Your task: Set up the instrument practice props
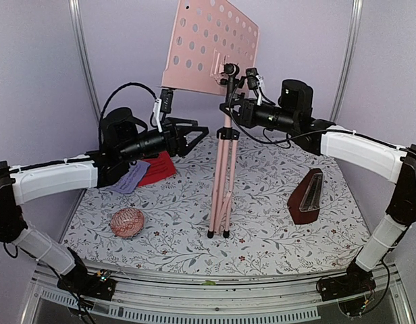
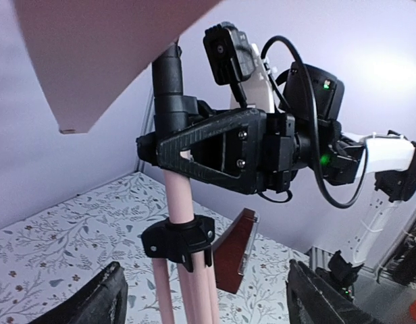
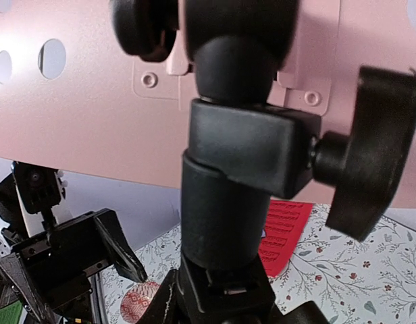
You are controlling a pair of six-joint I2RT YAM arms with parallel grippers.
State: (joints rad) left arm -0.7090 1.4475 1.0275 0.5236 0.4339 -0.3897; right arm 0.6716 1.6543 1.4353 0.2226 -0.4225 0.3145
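The pink music stand stands upright mid-table, its perforated desk tilted at the top. My right gripper is shut on the stand's black collar just below the desk. Open wide, my left gripper hovers just left of the pole without touching it; the pole shows beyond its spread fingers. The red sheet-music page and the lavender page lie at back left under the left arm. The dark red-brown metronome stands on the right.
A round pink-red patterned ball lies at front left. The tripod feet sit close together near the table's middle. Lavender walls with metal posts close in the back and sides.
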